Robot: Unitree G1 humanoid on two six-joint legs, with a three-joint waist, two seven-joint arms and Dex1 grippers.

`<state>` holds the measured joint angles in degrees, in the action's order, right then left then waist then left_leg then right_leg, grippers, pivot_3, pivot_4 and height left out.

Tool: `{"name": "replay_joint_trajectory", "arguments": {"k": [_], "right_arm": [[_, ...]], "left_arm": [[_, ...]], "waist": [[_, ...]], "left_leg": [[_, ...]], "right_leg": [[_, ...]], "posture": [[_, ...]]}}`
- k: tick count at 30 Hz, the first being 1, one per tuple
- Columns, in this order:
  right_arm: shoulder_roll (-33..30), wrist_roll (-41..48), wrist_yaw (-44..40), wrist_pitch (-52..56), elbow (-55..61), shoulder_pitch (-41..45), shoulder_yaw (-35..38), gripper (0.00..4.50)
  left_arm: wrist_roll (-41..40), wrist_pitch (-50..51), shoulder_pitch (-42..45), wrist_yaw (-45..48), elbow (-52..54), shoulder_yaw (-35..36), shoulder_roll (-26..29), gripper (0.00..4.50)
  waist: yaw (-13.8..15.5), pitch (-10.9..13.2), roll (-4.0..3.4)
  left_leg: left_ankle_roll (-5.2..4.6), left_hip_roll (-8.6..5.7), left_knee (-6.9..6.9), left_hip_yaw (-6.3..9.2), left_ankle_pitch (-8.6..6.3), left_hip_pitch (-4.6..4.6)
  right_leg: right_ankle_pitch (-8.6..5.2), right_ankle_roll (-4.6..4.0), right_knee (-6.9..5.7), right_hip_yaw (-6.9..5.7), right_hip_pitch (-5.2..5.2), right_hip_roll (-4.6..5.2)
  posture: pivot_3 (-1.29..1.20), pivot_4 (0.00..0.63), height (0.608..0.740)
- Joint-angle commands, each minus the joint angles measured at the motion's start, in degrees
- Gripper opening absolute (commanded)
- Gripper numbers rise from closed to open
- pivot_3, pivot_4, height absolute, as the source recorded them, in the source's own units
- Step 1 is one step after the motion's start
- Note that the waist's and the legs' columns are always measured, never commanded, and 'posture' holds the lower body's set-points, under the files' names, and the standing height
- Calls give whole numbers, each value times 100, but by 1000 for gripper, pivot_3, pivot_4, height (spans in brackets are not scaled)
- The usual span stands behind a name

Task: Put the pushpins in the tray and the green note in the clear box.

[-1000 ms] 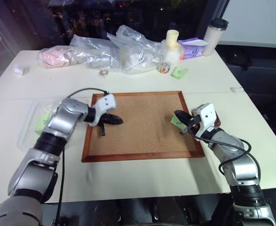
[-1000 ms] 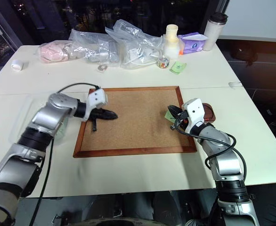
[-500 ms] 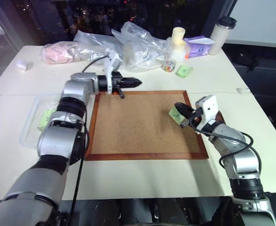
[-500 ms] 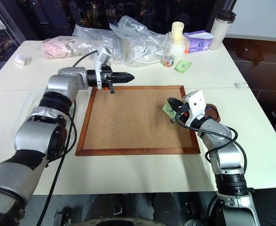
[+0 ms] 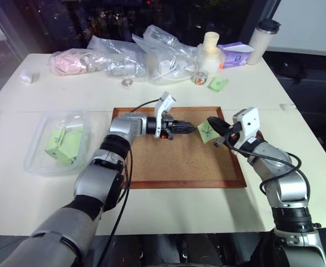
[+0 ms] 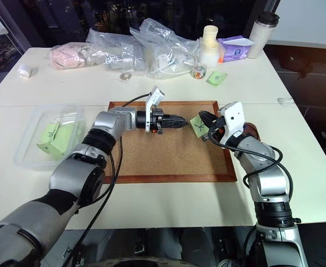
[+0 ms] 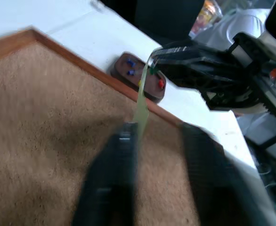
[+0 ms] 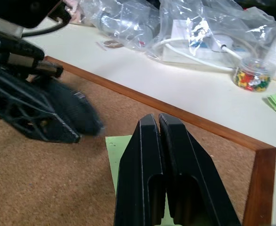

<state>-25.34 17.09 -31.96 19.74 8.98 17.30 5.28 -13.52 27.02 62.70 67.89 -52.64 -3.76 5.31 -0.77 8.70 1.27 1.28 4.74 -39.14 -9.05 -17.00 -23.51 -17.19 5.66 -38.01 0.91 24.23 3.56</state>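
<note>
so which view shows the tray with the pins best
The left wrist view: the tray sits just beyond the corkboard frame, with pins visible as coloured specks inside. In the head views the right hand and arm cover most of it.

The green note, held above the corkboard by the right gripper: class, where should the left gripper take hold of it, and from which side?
Grip the green note by its free edge, the one facing the left gripper, coming level from the robot's left. The right gripper pinches the opposite edge, so the sheet stands clear of the corkboard with that edge exposed between the left gripper's open fingers.
</note>
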Motion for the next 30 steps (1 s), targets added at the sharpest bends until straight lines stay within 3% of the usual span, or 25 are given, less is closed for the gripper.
{"name": "replay_joint_trajectory", "arguments": {"k": [1,3,4,22,25,30], "right_arm": [[-58,47,-23,-25,219,56,48,0],[-58,41,-25,-23,220,53,41,0],[-59,41,-24,-20,228,47,41,0],[5,125,12,84,385,-61,74,0],[68,178,56,118,441,-137,95,0],[153,271,153,149,438,-185,128,0]], "left_arm": [[133,-399,167,-97,49,-84,-167,3392],[163,-454,176,-25,15,-96,-206,4338],[197,-507,179,-61,-3,-100,-224,4473],[147,-939,539,-807,-1101,257,-863,4473],[-26,-833,629,-1035,-1287,588,-999,3187],[-101,-673,665,-933,-1329,783,-1064,569]], "waist": [[6,0,0],[6,0,0],[3,0,0],[3,0,0],[1,1,1],[-9,0,1]], "left_leg": [[0,0,0,0,0,0],[0,-1,0,0,0,0],[0,-1,0,0,0,0],[0,-2,0,1,0,0],[-1,-2,0,3,0,0],[0,-1,1,4,0,0]], "right_leg": [[0,0,0,0,0,0],[0,0,1,0,0,0],[0,0,1,0,0,0],[0,0,0,0,0,0],[0,0,0,0,0,0],[0,0,-1,-1,0,-1]], "posture": [[0,150,734],[0,150,734],[0,150,734],[0,150,734],[0,150,734],[0,150,734]]}}
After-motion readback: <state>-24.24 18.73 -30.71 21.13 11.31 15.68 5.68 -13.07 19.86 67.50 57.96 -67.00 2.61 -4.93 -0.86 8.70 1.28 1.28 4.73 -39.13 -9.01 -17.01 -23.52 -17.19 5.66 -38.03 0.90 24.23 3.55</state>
